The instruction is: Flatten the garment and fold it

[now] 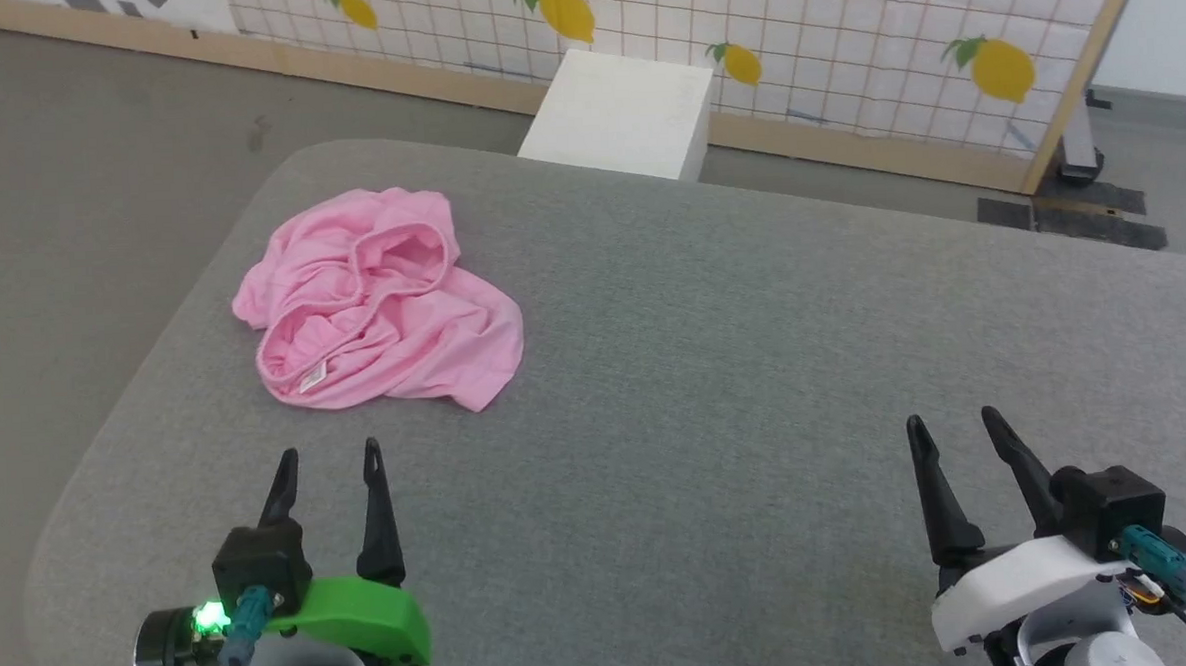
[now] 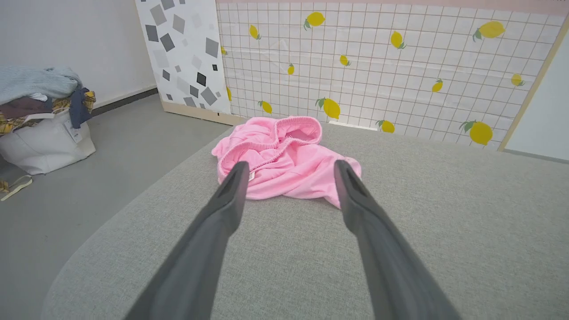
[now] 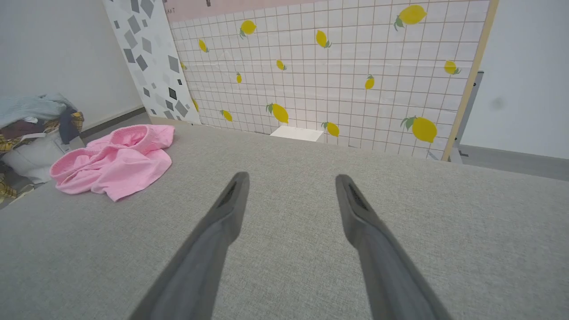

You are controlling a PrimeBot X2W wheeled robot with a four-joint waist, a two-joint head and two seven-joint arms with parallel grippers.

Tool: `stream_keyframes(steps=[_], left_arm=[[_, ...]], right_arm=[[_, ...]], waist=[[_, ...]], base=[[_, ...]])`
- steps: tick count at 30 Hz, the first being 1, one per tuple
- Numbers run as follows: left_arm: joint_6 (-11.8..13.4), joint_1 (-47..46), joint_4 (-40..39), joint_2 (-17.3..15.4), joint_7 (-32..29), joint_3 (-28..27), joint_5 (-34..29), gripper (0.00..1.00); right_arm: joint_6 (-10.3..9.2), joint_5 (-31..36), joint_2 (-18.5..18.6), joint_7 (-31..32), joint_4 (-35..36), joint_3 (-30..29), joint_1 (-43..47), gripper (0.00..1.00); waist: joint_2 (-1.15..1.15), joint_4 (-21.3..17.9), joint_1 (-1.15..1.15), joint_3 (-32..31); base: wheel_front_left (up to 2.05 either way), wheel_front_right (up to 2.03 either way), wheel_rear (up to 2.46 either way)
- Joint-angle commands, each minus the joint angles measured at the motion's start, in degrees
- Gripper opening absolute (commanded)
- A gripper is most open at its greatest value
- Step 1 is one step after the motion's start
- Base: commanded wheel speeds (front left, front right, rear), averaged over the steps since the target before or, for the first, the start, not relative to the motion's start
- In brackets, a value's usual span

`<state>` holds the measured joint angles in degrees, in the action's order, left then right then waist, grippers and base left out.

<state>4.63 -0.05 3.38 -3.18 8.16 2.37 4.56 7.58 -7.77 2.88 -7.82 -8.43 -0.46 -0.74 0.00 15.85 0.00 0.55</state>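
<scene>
**Item:** garment (image 1: 381, 302), light pink, thin, crumpled in a heap. It lies upper left in the head view on the grey counter (image 1: 716, 388), near the counter's left edge.
**Details:** gathered hem (image 1: 404, 243) looped over the top of the heap. A small white tag (image 1: 312, 378) shows at the lower left margin.
**Left gripper** (image 1: 330, 450): lower left of the frame, fingers spread wide and empty. They point at the heap and hover well above the counter, still some way from it.
**Right gripper** (image 1: 952, 417): lower right of the frame, fingers parted and empty, well apart from the cloth.
**Step in hand (judged):** first approach; flattening not yet begun.
**Handling notes:**
- Pinch one layer at an outer edge, not the bunched middle.
- The pointed corner (image 1: 481, 398) at the heap's lower right looks free to take.
- Bring the right gripper across to a second edge and draw the two apart, keeping low.
- Pull toward frame centre, since the heap lies close to the drop-off.
</scene>
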Motion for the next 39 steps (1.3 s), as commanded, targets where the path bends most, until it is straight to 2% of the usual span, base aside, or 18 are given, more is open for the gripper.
stream_keyframes(steps=[1, 39], left_arm=[[0.5, 1.07, 0.35, 0.18, 0.57, -0.02, 0.21, 1.0], [1.58, 1.12, 3.78, -0.11, 5.03, 0.18, 0.94, 1.0]], right_arm=[[-0.05, -0.76, 0.0, -0.74, -0.44, 0.07, 1.27, 1.0], [-0.08, -4.05, -0.01, -4.47, -4.57, 0.7, 1.48, 1.0]], waist=[[0.0, 0.85, 0.0, -0.13], [0.0, 8.19, 0.0, -0.57]], base=[[0.0, 0.0, 0.0], [0.0, 0.0, 0.0]])
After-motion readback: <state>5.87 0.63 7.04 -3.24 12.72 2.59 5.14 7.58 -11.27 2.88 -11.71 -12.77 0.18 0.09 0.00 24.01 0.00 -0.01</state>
